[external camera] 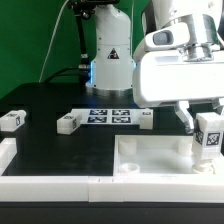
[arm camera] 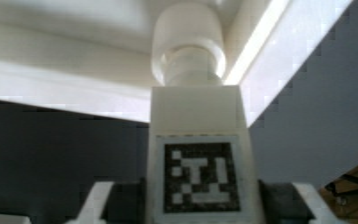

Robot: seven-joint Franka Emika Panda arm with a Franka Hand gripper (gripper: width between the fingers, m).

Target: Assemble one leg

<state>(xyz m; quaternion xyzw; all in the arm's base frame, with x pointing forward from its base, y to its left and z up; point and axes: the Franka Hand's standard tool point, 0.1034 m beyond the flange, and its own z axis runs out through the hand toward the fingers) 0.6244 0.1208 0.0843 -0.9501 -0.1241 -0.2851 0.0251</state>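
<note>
My gripper [external camera: 205,122] is shut on a white leg [external camera: 208,138] with a black-and-white tag, held upright at the exterior view's right. The leg's lower end stands over the near right corner of the large white tray-like part [external camera: 150,160]. In the wrist view the leg [arm camera: 201,150] fills the middle between my fingers [arm camera: 108,200], tag facing the camera, its rounded tip pointing into the round white socket in the tray's corner. Three more legs lie on the black table: one [external camera: 12,119] at the left, one [external camera: 67,123] near the middle, one [external camera: 145,119] by the marker board.
The marker board [external camera: 108,116] lies flat behind the tray. A white L-shaped rail [external camera: 45,182] runs along the table's front and left edges. The arm's base [external camera: 110,50] stands at the back against a green backdrop.
</note>
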